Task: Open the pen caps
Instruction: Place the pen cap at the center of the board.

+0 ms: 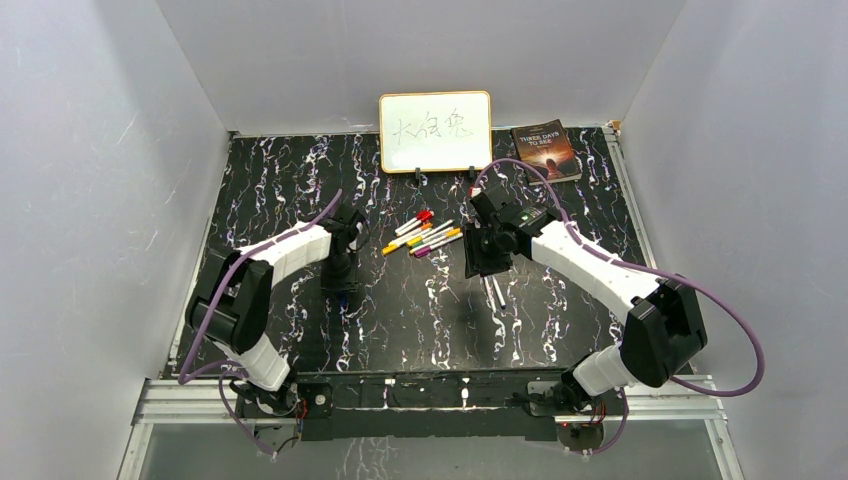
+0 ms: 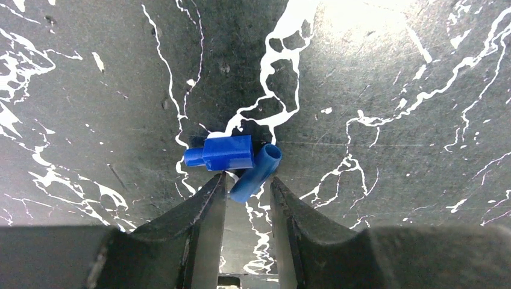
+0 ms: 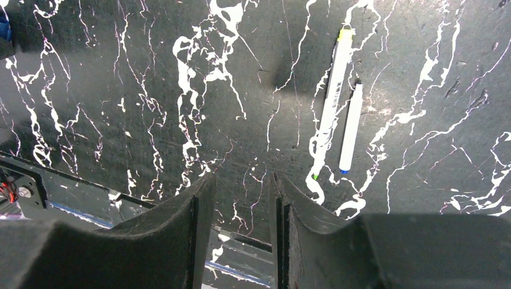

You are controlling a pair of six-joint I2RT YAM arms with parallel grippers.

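1. The table [image 1: 300, 190] was black, streaked with white marble-like veins.
2. One pen cap [image 2: 228, 153] and a second pen cap [image 2: 256, 173] were both bright blue.
3. The grouped pens [image 1: 425, 236] had white barrels with red, yellow, orange and purple ends.
4. The longer pen [image 3: 330, 108] was white with a yellow-green end and a green tip. The shorter pen [image 3: 351, 127] was white with a blue tip.
5. The whiteboard [image 1: 435, 131] was white, framed in pale wood colour, with dark writing.
6. The book [image 1: 546, 150] had a dark brown cover with pale lettering.
7. The left gripper [image 2: 248, 183] and the right gripper [image 3: 244, 180] were black.

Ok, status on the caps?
Left gripper open at two blue caps. Right gripper open, empty. Two uncapped pens by it; capped pens remain. Nothing blocking.
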